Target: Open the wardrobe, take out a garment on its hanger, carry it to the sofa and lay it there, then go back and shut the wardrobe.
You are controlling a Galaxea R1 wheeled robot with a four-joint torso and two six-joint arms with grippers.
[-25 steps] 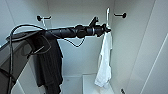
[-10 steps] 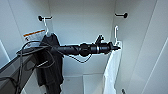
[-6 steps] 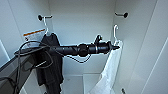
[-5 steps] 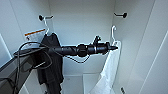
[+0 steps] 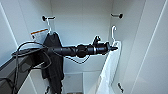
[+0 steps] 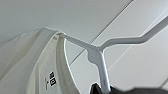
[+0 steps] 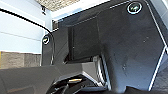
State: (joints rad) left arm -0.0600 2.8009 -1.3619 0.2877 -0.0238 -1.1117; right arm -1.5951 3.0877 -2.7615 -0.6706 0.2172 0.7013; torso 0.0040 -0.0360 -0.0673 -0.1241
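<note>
Your white T-shirt (image 5: 108,72) hangs on its hanger (image 5: 114,33) by the wardrobe's right wall (image 5: 130,45), hook already below the black peg (image 5: 117,15). Your left gripper (image 5: 115,48) is pinching the hanger neck, probably why it's free. Black T-shirt (image 5: 53,62) hangs opposite.

Looking like a home bedroom or closet area: white wardrobe (image 5: 82,22) standing open, black T-shirt hanging from a black hook (image 5: 48,18) inside.

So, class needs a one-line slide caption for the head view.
Left gripper holds the white hanger carrying the white T-shirt, below the wardrobe's black hook.
</note>
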